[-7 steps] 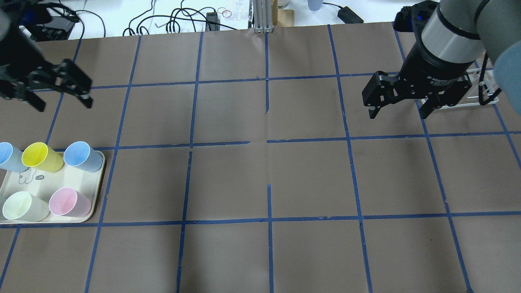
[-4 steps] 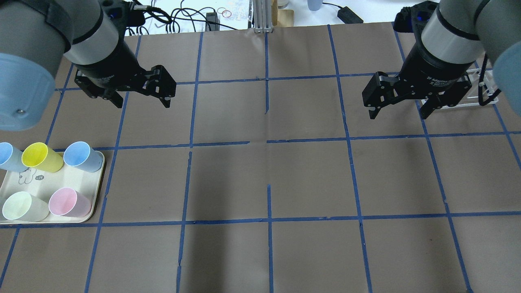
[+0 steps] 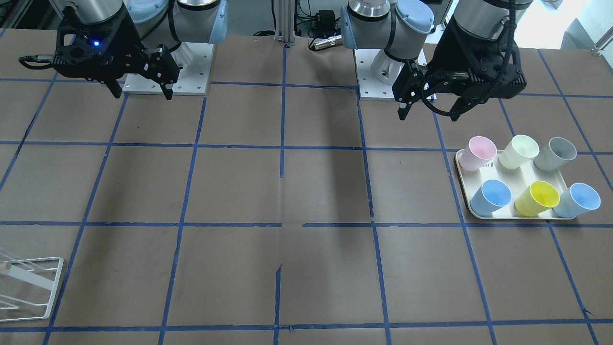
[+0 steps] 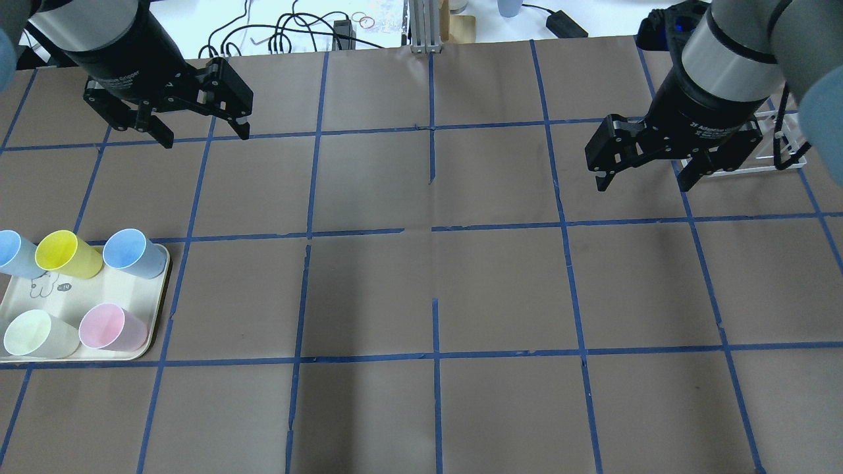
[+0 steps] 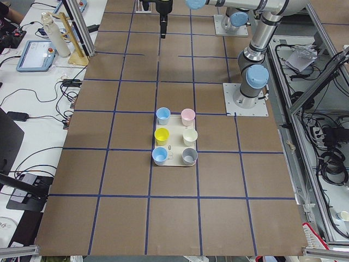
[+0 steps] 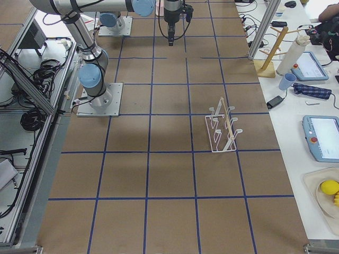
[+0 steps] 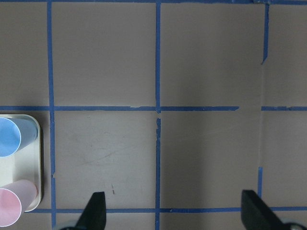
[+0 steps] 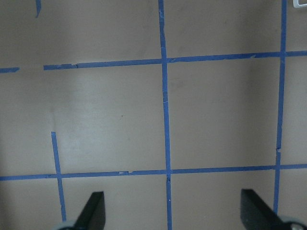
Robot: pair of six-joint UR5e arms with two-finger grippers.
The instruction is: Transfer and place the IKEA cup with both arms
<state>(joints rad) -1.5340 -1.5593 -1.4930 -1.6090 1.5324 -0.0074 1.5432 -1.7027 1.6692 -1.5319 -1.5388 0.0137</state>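
- Around the tray [image 3: 508, 175], we see the table [image 4: 500, 289] covered in matt brown paper, faintly creased, ruled with blue tape [image 4: 369, 357].
- The tray itself looks to us like smooth cream plastic.
- On the tray, the IKEA cup [image 3: 555, 154] is smooth light-grey plastic.
- Beyond the tray, the left arm [image 4: 92, 26] and right arm [image 4: 724, 59] show silvery metal; the left gripper [image 4: 204, 138] and right gripper [image 4: 642, 186] are matt black.
- Far from the tray, we take the wire rack [image 6: 222, 127] for white-coated metal, though it shows small.
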